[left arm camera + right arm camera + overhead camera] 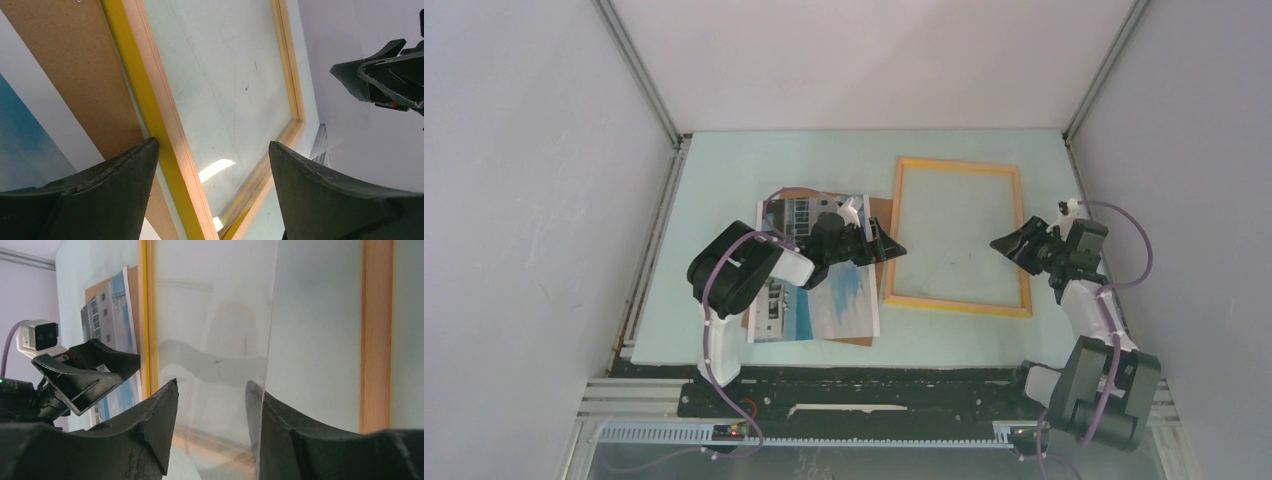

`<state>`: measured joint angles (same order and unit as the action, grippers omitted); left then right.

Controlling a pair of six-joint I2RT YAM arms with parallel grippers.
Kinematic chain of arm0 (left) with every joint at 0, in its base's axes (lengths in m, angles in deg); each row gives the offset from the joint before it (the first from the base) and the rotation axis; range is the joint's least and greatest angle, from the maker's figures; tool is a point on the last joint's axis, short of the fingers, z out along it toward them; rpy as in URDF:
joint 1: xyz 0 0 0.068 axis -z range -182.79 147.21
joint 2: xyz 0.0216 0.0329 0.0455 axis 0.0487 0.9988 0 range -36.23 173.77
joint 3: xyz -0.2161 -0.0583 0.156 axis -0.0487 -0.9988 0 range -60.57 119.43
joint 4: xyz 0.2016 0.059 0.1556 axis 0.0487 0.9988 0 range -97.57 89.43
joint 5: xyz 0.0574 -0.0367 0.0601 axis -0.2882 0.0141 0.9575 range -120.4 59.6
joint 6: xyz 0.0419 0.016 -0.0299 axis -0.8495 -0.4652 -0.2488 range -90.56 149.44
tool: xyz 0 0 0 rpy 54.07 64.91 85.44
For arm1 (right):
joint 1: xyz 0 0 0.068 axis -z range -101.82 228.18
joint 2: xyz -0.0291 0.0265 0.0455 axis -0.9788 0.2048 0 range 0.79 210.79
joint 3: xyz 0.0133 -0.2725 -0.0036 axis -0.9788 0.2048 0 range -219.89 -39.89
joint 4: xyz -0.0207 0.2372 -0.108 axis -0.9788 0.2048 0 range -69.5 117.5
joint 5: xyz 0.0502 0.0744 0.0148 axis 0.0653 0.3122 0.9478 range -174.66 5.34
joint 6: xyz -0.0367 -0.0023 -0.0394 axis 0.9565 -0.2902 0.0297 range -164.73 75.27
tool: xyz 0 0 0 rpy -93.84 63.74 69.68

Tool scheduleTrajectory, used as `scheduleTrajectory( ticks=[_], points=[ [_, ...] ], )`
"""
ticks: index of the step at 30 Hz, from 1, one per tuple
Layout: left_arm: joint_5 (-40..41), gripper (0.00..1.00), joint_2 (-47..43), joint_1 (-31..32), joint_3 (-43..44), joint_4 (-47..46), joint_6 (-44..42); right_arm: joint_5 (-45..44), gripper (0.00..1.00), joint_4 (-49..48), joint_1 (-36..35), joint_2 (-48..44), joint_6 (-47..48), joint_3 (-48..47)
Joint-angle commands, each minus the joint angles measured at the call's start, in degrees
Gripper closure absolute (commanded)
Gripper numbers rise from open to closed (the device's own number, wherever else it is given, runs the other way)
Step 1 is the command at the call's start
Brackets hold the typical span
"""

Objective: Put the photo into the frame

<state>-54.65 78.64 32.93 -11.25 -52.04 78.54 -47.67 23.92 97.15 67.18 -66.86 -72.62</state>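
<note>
The yellow-orange frame lies flat on the table right of centre, with its clear pane tilted up out of it. The photo of a white building under blue sky lies left of the frame on a brown backing board. My left gripper is open at the frame's left rail, one finger on each side of the rail and not touching it. My right gripper hangs open over the frame's right half. In the right wrist view the pane's edge runs up between my right gripper's fingers, and the right fingertip shows through the pane.
Grey enclosure walls with metal corner posts surround the pale green table mat. The two grippers face each other across the frame, and the right gripper shows in the left wrist view. The arm bases stand at the near edge.
</note>
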Motion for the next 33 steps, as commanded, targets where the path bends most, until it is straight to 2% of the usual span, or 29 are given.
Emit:
scheduleTrajectory(
  ticks=[1, 12, 33],
  points=[
    [-0.5, 0.09, 0.0, 0.7, 1.0, 2.3, -0.5, -3.0, 0.39, 2.4, -1.6, -0.1, 1.8, -1.9],
    [-0.5, 0.09, -0.2, 0.7, 0.9, 2.3, -0.5, -12.3, 0.25, 8.7, -6.0, -0.6, 4.2, -5.0],
    [-0.6, 0.09, -0.2, 0.7, 0.8, 2.3, -0.6, -17.6, 0.15, 11.4, -8.6, 1.8, 6.5, -8.6]
  ],
)
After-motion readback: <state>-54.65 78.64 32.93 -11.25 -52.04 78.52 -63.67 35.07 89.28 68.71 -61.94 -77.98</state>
